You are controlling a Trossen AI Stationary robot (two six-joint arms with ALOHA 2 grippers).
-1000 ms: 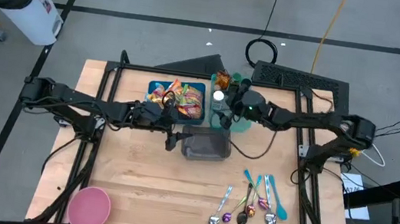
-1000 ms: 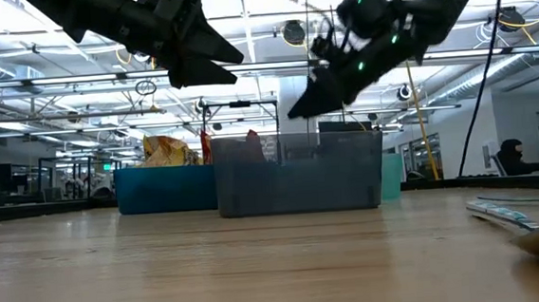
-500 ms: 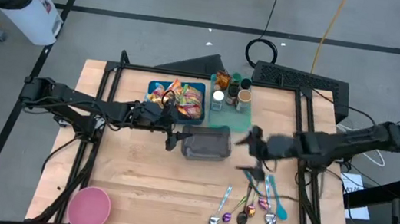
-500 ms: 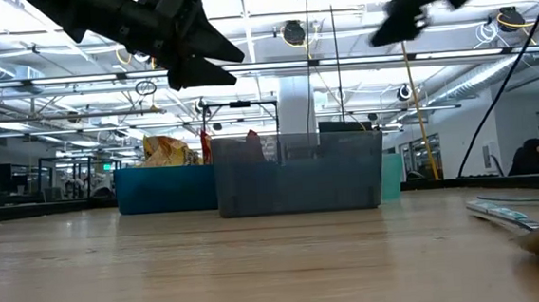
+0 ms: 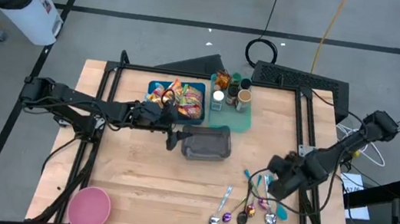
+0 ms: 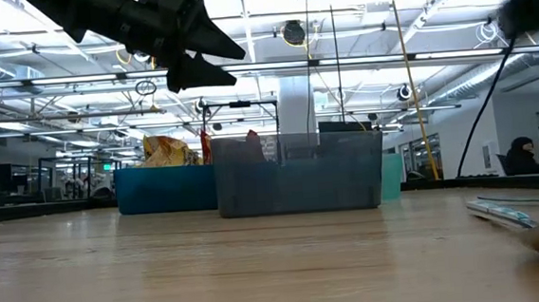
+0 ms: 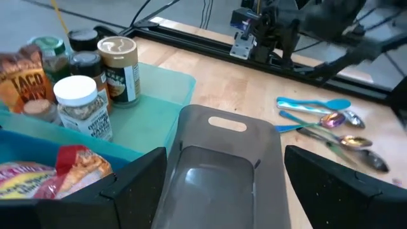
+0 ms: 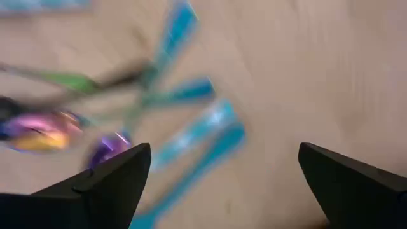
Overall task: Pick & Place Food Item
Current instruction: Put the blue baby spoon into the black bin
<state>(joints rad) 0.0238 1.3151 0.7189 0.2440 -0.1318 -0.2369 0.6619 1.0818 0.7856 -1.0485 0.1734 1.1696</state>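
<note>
Colourful snack packets (image 5: 178, 98) lie in a blue bin (image 5: 154, 88) at the far middle of the table. Beside it, spice jars (image 5: 232, 91) stand on a teal tray (image 5: 239, 122). An empty grey bin (image 5: 206, 144) sits just in front of them. My left gripper (image 5: 175, 134) hovers open at the grey bin's left end, above the table, with the bin (image 7: 216, 178) showing between its fingers. My right gripper (image 5: 268, 184) hangs open over several spoons (image 5: 250, 205) at the near right, pointing steeply down, holding nothing (image 8: 222, 152).
A pink bowl (image 5: 88, 207) stands at the near left corner. The spoons (image 7: 324, 124) are spread on the wood to the right of the grey bin. Black frame rails (image 5: 95, 114) run along both sides of the table. Bare wood lies in the near middle.
My right gripper has swung away from the teal tray of jars toward the table's near right, and now hangs over the spoons. It has tipped from a slant to pointing steeply down. It stays open.
</note>
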